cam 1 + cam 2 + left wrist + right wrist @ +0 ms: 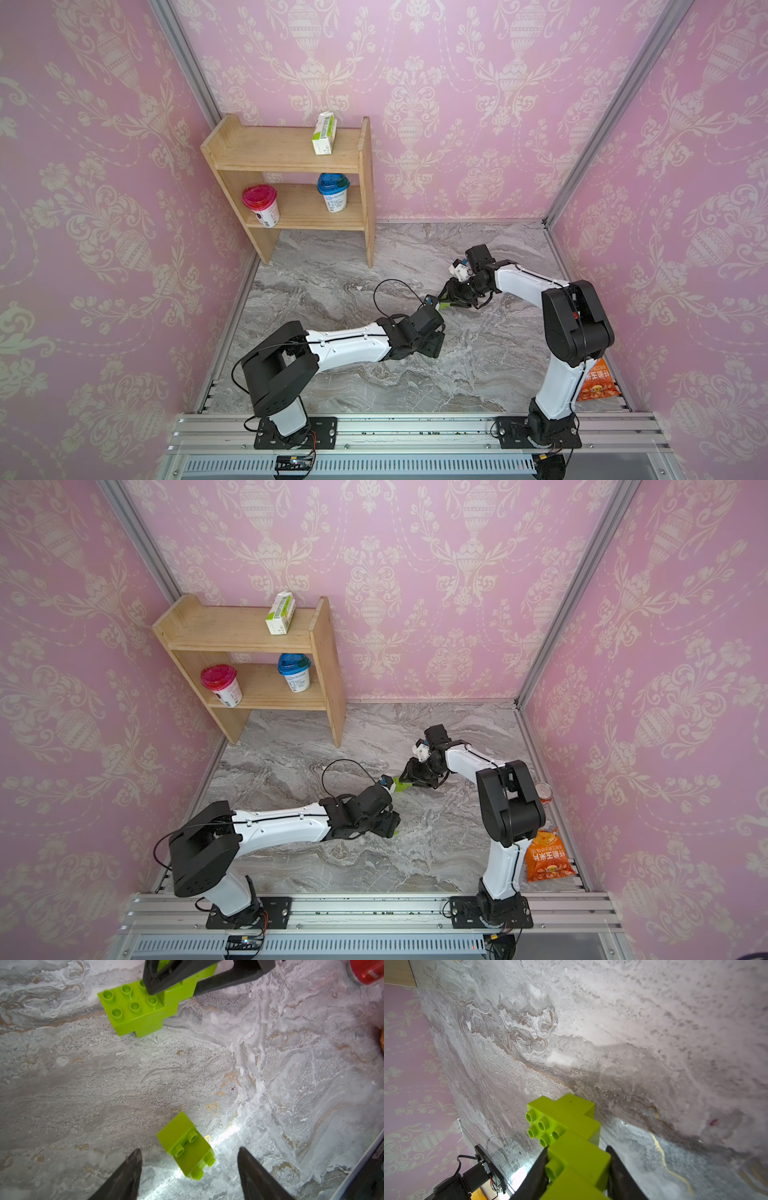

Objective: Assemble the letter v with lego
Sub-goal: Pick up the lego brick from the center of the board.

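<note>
My right gripper [577, 1148] is shut on a stepped piece of joined lime-green lego bricks [564, 1113]. It holds the piece low over the marble tabletop near the middle, and the piece shows in both top views [444, 306] [401, 786]. In the left wrist view the same piece [137, 1007] shows six free studs, with the right gripper's fingers [166, 976] clamped on its far end. A small stepped piece of two joined lego bricks [186, 1147] lies tipped on its side on the table. My left gripper [189, 1149] is open with one finger on each side of this piece, not touching it.
A wooden shelf [291, 166] stands at the back left with a red cup, a blue cup and a carton. A red can [544, 791] and an orange snack bag [548, 858] sit by the right wall behind the right arm.
</note>
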Available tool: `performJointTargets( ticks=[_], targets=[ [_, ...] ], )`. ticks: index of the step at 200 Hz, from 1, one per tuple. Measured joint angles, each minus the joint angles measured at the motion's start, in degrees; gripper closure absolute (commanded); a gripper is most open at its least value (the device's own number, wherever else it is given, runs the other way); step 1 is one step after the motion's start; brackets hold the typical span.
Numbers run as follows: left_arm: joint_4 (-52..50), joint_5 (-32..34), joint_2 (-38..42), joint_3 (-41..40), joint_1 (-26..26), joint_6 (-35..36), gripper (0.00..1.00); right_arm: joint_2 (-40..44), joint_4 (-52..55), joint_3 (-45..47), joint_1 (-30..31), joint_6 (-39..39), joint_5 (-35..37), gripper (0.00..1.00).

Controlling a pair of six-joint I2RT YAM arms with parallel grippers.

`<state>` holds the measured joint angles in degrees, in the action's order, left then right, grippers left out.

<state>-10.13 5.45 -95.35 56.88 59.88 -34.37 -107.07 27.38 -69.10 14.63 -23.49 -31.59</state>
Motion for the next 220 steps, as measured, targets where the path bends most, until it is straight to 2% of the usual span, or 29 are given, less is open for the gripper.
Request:
performJointTargets(
  ticks=[52,93,139,174,192,220],
  targets=[
    [0.8,4.2,-3.5,0.0,3.4,-11.6,0.32,0.0,0.2,-0.1,0.0,0.2,0.1,0.57],
    [0.7,6.0,-6.5,0.0,3.4,-16.2,0.36,0.0,0.2,-0.1,0.0,0.7,0.1,0.57],
    [0.6,6.6,-7.4,0.0,3.4,-17.2,0.46,0.0,0.2,-0.1,0.0,1.0,0.1,0.57],
    [-1.4,7.0,-7.5,0.6,3.4,-16.7,0.48,0.0,0.2,-0.1,0.0,1.0,0.1,0.57],
    [-3.4,7.4,-7.5,1.4,3.3,-15.5,0.45,0.0,0.2,-0.1,0.0,1.0,0.1,0.57],
    [-6.4,8.5,-7.5,1.8,2.9,-12.7,0.35,0.0,0.2,-0.1,0.0,1.0,0.1,0.58]
  ],
)
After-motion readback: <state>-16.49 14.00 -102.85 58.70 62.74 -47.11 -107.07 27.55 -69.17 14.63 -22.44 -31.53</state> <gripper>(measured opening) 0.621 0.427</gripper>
